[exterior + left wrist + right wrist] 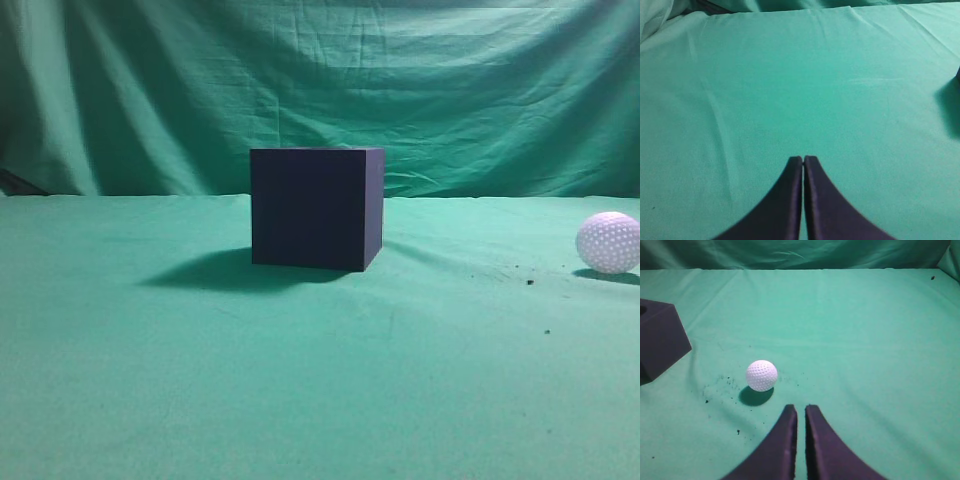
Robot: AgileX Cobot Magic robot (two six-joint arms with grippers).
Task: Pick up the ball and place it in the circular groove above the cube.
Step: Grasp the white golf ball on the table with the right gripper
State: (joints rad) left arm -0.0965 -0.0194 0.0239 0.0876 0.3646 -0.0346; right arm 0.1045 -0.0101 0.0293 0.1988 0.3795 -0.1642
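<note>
1. Green cloth covers the tabletop [320, 400] in the exterior view, with the dark cube [316, 208] standing at the middle and the white dimpled ball [608, 242] resting well apart from it at the right edge. Neither arm shows here, and the groove on top of the cube cannot be seen from this low angle.

2. In the left wrist view the left gripper [803, 160] is pressed closed with its tips touching, holding nothing. Only bare cloth lies ahead of it, and a dark sliver at the far right edge is probably the cube, though too little shows to be sure.

3. In the right wrist view the right gripper [800, 410] has only a thin slit between its tips and grips nothing. The ball [762, 375] sits just ahead and to the left of it, the cube [660, 342] further left, with part of the groove [643, 311] visible. The risk I see: descending without opening wide or shifting left would nudge the ball, which rolls easily.
</note>
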